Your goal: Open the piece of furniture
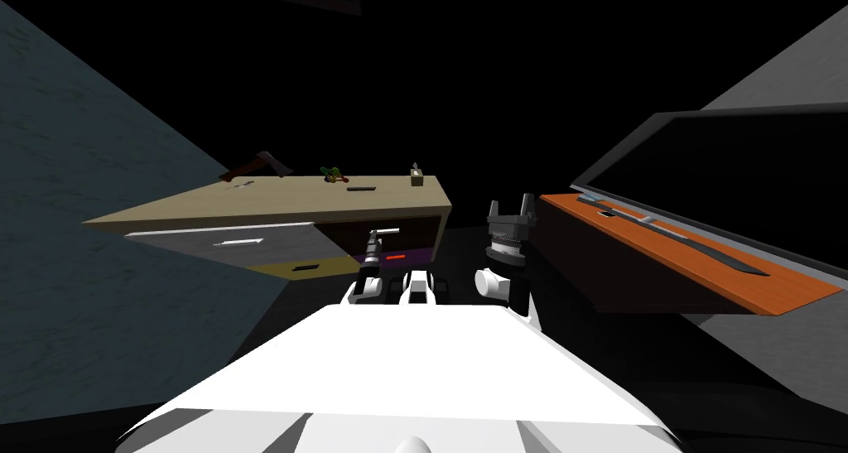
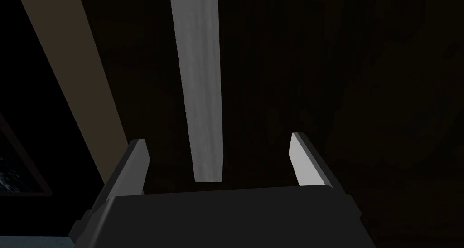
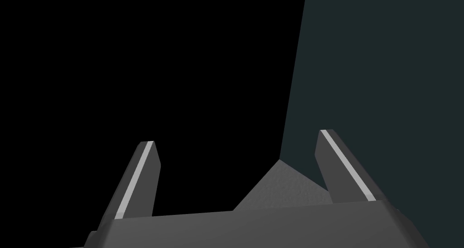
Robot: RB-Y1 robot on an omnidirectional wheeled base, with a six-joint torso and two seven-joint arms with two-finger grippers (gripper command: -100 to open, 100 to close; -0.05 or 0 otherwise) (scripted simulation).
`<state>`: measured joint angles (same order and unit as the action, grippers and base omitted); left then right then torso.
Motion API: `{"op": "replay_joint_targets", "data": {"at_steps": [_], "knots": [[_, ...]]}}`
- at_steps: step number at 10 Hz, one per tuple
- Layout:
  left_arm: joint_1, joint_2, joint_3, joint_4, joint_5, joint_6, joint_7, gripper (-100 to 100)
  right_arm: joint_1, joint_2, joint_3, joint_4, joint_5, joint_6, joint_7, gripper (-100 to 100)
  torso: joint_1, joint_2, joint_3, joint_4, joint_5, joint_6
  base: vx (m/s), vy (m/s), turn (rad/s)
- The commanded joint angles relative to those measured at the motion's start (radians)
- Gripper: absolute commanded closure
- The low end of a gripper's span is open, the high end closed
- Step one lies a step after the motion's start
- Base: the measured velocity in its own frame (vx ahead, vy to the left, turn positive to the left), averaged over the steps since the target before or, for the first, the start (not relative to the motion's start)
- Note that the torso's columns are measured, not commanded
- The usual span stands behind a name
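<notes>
Directly ahead, found the cabinet (image 1: 331, 193), low and wide, with a beige tabletop, beside a blue-grey wall (image 1: 83, 241). On its left part, saw a grey drawer (image 1: 273, 243) with a white handle (image 1: 238, 242), flush with the rest of the front. On its right part, noted a dark front panel (image 1: 414, 228) carrying a pale bar handle (image 2: 201, 86). Held the left gripper (image 1: 373, 245) right at this panel, wide open, with the end of the bar handle lying between the two fingers (image 2: 136, 163) but touched by neither. Kept the right gripper (image 1: 511, 206) raised to the right of the cabinet, also wide open and holding nothing. On the tabletop, made out a small green thing (image 1: 333, 173) and a small brown box (image 1: 416, 176), well apart. Further right, saw an orange shelf (image 1: 704, 266).
</notes>
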<state>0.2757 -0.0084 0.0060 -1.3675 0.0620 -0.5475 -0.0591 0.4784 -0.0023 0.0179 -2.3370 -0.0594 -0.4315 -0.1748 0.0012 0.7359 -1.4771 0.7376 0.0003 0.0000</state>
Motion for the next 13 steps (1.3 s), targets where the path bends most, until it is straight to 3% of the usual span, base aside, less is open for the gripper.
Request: {"op": "replay_joint_targets", "data": {"at_steps": [1, 6, 7, 12, 13], "knots": [[-0.001, 0.000, 0.000, -0.002, 0.000, 0.004, 0.000, 100, 0.000, 0.000, 0.000, 0.000, 0.000, 0.000, 0.000, 0, -0.001, 0.001, 0.000, 0.000, 0.000, 0.000, 0.000, 0.000, 0.000], [0.022, 0.000, -0.010, -0.036, -0.002, 0.014, 0.000, 100, -0.001, 0.000, 0.000, 0.000, 0.000, 0.000, 0.000, 0, 0.000, 0.006, 0.003, 0.001, 0.000, 0.000, -0.155, -0.025, 0.009], [0.022, 0.040, -0.010, -0.036, -0.002, 0.016, 0.000, -100, 0.000, 0.000, 0.000, 0.000, 0.000, 0.000, 0.000, 0, 0.001, -0.003, -0.002, -0.001, 0.000, 0.000, -0.023, -0.002, -0.003], [0.018, 0.149, -0.009, -0.031, -0.001, 0.025, 0.001, -100, 0.000, 0.000, 0.000, 0.000, 0.000, 0.000, 0.000, 0, -0.002, 0.003, 0.002, 0.001, 0.000, 0.000, 0.021, 0.005, 0.000], [0.010, 0.138, -0.004, -0.035, 0.001, 0.044, 0.001, -100, 0.000, 0.000, 0.000, 0.000, 0.000, 0.000, 0.000, 0, -0.001, 0.003, 0.002, 0.001, 0.000, 0.000, 0.095, 0.012, -0.009]]}}
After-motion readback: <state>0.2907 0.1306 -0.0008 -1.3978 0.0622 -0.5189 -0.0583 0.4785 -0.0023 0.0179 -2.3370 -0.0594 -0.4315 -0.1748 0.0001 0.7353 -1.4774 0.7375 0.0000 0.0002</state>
